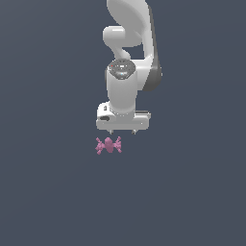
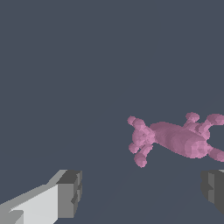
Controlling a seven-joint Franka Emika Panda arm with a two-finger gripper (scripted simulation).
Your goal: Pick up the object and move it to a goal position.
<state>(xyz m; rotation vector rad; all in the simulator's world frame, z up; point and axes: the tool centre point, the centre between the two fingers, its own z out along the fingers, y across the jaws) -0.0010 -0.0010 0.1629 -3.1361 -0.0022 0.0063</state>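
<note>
Tool above candy, offset risk.
My tool (image 1: pixel 123 130), jaws spread and empty, hangs near the candy (image 1: pixel 108 145) on the table (image 1: pixel 48 192); the candy sits off-centre, so descending now could clip a frilled end.

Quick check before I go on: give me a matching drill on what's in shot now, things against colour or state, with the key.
Things:
1. pink candy-shaped object
2. gripper
3. fingertips
4. arm

Descriptions:
A. dark grey pads, spread wide apart
B. white, glossy, reaching down from above
C. lying free on the grey surface, not held
D. open, with nothing between its fingers

Pairs: 1-C, 2-D, 3-A, 4-B
</note>
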